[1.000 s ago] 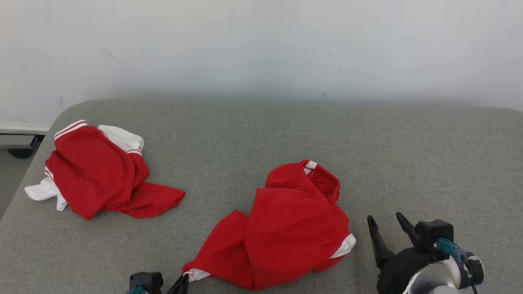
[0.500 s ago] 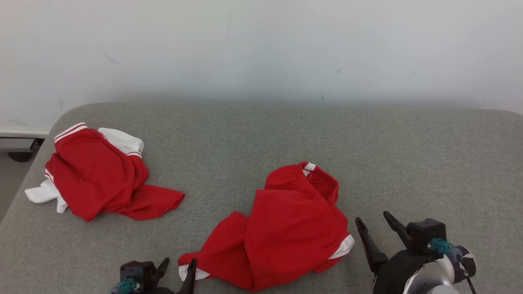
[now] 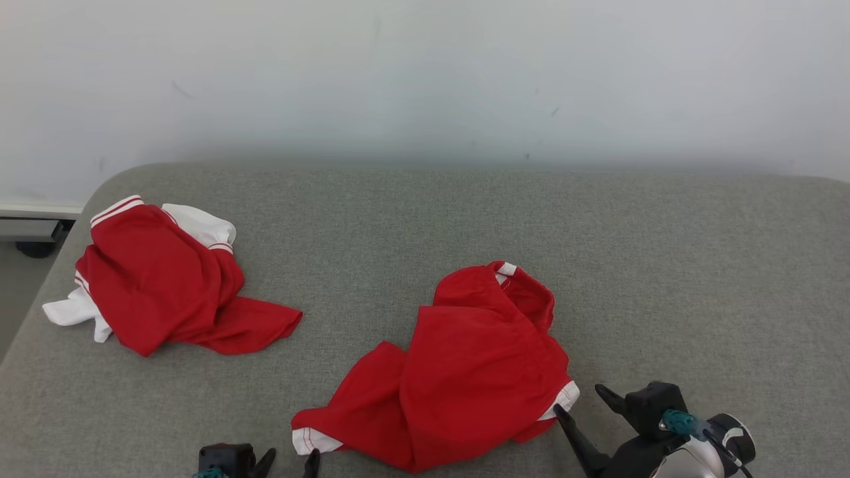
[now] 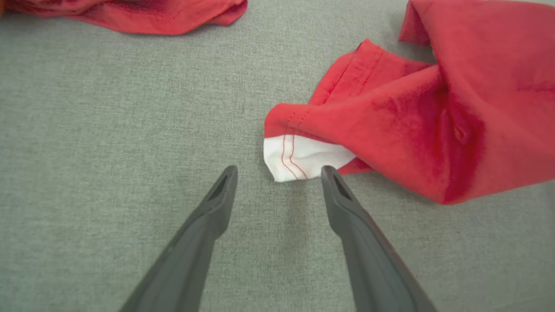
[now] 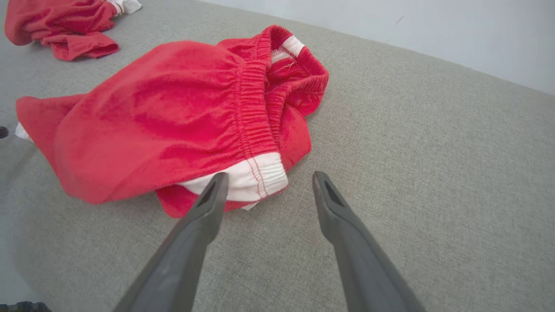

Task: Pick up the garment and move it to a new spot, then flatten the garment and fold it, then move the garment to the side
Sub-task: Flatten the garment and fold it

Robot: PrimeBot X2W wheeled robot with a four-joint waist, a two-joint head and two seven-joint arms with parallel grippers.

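- Head view: the red garment [image 3: 465, 372] lies crumpled in the lower middle of the frame, directly on the grey cushion [image 3: 664, 265].
- At the bottom edge, the left gripper [image 3: 291, 455] has just let go. A second ago it was pinched on the white cuff [image 3: 315, 440] at the lower left corner of the garment; now its jaws stand wide and hold nothing.
- At the lower right, the right gripper [image 3: 578, 398] has come down and to the left. Its jaws are wide, as before, and its nearer fingertip is now right at the white hem [image 3: 564, 400].
- I judge from this that the move to a new spot is finished and that flattening comes next, so you need one corner in each gripper.
- Left wrist view: the white cuff lies free in the middle of the frame, just beyond the spread fingers and close to the right one. Whether it touches that tip I cannot tell.
- Right wrist view: the white hem sits in the middle of the frame against the left finger. The elastic waistband [image 5: 253, 108] runs upward from it.
- Containers: nothing here is a bin or a basket. The second garment [image 3: 159, 285] also lies loose on the cushion, at the middle left of the head view and well apart from the first.
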